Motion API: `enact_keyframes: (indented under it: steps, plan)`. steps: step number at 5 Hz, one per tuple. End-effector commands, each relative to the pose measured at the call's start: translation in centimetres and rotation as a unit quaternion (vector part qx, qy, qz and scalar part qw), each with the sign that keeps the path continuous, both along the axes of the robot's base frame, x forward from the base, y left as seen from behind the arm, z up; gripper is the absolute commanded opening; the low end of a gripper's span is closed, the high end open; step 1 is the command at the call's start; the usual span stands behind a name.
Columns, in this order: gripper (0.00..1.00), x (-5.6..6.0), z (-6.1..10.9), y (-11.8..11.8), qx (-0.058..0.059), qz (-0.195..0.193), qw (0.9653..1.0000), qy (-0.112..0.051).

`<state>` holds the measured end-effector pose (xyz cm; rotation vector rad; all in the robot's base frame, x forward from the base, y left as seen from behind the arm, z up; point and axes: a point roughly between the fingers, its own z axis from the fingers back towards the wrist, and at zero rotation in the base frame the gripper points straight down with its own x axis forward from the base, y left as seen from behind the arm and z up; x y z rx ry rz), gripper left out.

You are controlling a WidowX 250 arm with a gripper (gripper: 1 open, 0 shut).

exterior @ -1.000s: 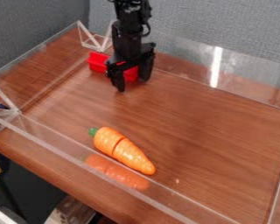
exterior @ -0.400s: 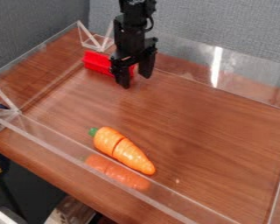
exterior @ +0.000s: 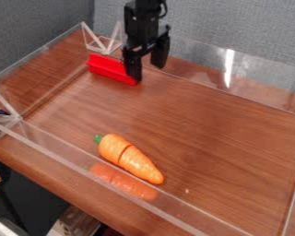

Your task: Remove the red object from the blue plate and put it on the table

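Red object (exterior: 112,69): on the table (exterior: 212,124), by its far left corner, out of the way, maybe where it was put down.
My gripper (exterior: 147,62): just over its right end, fingers apart, nothing held, I think to let it rest.
Carrot (exterior: 128,158): near the front edge.

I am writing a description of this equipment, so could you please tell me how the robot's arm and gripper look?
The gripper is black or very dark, with two slim, uneven fingers pointing downward. Above it, the visible part of the arm is also dark, narrow and knobbly. I cannot make out any markings or cables at this size.
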<state>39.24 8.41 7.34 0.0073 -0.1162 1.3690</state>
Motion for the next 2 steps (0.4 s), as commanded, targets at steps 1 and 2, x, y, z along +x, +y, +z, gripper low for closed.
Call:
enact_keyframes:
  steps: [1,2]
  plan:
    - [1.0,1.7,1.1,1.9,0.011,0.036,0.9988,-0.032]
    - [0.0,2.9,-0.3,3.1,0.017,0.052,0.998,-0.031]
